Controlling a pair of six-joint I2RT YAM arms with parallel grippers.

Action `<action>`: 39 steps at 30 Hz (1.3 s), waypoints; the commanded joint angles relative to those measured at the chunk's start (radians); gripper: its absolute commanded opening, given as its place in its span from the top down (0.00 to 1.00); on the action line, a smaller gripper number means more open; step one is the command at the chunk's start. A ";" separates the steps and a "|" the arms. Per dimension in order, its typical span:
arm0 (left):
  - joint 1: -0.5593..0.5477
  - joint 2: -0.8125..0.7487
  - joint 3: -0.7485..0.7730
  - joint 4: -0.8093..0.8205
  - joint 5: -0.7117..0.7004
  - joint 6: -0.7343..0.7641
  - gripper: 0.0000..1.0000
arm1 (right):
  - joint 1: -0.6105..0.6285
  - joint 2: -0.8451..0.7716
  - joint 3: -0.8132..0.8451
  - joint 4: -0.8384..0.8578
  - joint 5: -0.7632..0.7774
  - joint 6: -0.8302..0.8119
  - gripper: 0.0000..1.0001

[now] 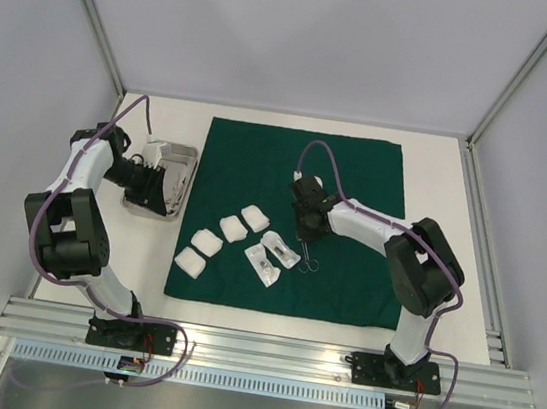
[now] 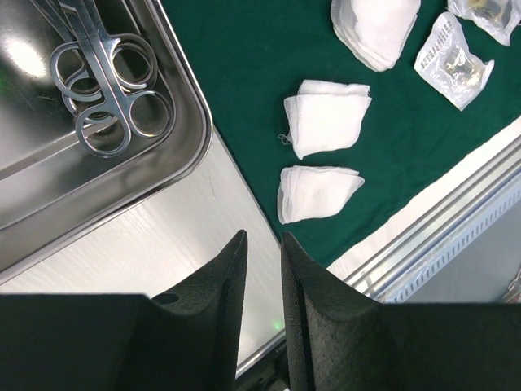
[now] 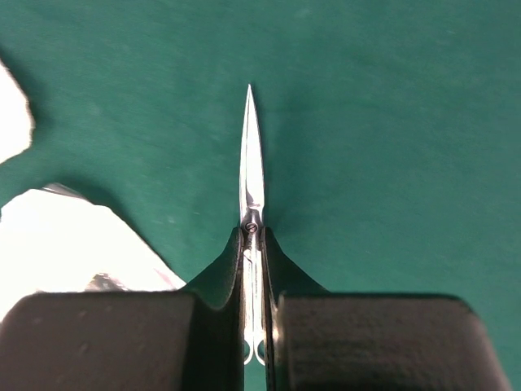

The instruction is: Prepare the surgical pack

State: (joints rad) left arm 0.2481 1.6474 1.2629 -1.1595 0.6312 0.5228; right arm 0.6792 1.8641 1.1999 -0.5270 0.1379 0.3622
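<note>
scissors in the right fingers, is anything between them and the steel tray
Yes. Between the scissors and the steel tray lie white gauze squares and clear packets on the green cloth, probably low enough to pass over. The left fingers hover at the tray's edge.

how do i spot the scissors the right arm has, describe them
Start at the dark green cloth covering the table's middle. Just right of the white gauze squares, the right hand is shut on slim steel scissors. Unlike the instruments in the tray at left, these are over the cloth, pointed blades closed.
</note>
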 commanded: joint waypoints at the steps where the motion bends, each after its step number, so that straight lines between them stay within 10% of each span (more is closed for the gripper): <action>1: -0.004 -0.040 0.001 0.001 0.032 0.005 0.69 | -0.001 -0.060 -0.016 0.033 0.078 -0.005 1.00; 28: -0.015 -0.052 0.042 -0.074 0.091 0.051 0.69 | -0.004 -0.240 -0.115 0.130 0.097 0.063 0.99; 39: -0.344 -0.028 0.139 -0.066 0.133 0.003 0.67 | 0.005 -0.332 -0.140 0.208 0.098 0.167 0.99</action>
State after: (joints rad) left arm 0.0189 1.6367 1.3445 -1.2320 0.7078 0.5381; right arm 0.6777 1.5780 1.0607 -0.3988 0.2192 0.4717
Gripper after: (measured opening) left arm 0.324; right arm 0.036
